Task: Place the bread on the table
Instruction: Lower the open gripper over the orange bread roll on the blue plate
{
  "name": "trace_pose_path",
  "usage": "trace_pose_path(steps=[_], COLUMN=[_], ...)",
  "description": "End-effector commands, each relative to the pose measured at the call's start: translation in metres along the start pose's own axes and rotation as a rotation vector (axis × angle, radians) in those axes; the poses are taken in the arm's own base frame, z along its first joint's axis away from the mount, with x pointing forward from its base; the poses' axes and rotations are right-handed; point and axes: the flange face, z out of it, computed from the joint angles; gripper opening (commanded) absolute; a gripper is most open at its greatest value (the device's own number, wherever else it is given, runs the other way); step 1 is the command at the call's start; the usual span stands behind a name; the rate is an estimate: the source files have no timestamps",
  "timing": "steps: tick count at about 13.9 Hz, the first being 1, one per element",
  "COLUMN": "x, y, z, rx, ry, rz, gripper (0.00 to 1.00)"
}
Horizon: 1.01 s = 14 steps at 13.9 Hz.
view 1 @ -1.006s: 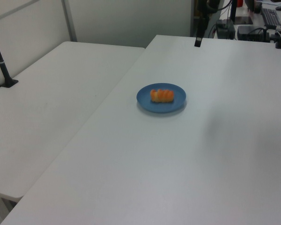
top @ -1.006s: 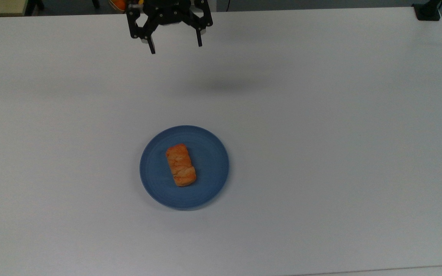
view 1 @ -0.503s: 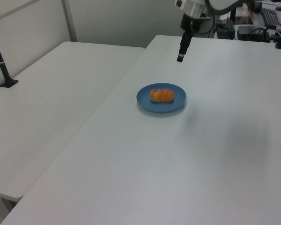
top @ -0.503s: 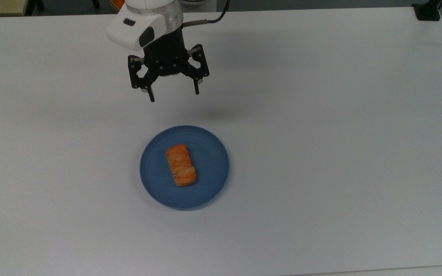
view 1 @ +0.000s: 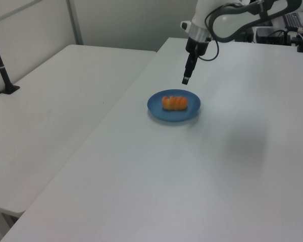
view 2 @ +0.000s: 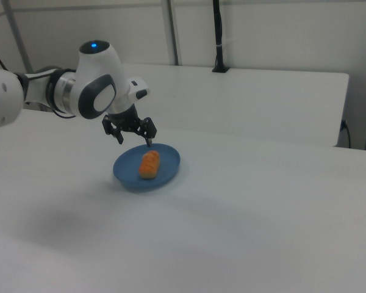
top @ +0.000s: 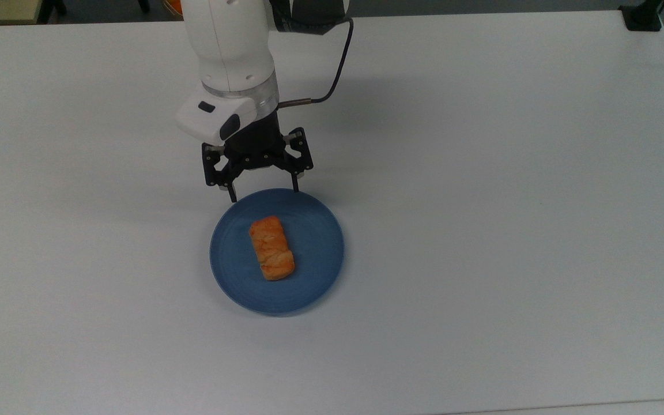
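Pincer (top: 264, 195) spread, above bread (top: 272, 248)

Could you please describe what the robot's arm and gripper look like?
The arm is glossy white with a silver ring at the wrist and a blue light on one joint. A black cable loops beside it. The gripper is black, with two thin fingers.

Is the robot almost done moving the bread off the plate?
Not yet. The bread lies in the middle of the blue plate, so nothing is moved so far. What looks done is the reaching out: the gripper hangs open above the plate's far edge, holding nothing. Left to do: go down over the bread, grab it, lift it and set it on the white table.
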Motion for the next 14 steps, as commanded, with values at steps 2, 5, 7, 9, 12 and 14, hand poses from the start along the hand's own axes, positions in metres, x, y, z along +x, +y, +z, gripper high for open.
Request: trace_pose_path(steps=[2, 5, 7, 9, 12, 14], x=[0.002, -0.003, 0.001, 0.001, 0.0, -0.002], y=[-0.007, -0.008, -0.006, -0.006, -0.005, -0.006], z=[0.044, 0.071, 0.076, 0.085, 0.089, 0.096], rx=[-0.028, -0.052, -0.068, -0.073, -0.074, -0.09], ry=[0.041, 0.003, 0.062, 0.075, 0.075, 0.062], rz=[-0.031, -0.064, -0.067, -0.07, -0.062, -0.08], gripper=[1.0, 1.0, 1.0, 1.0, 1.0, 1.0])
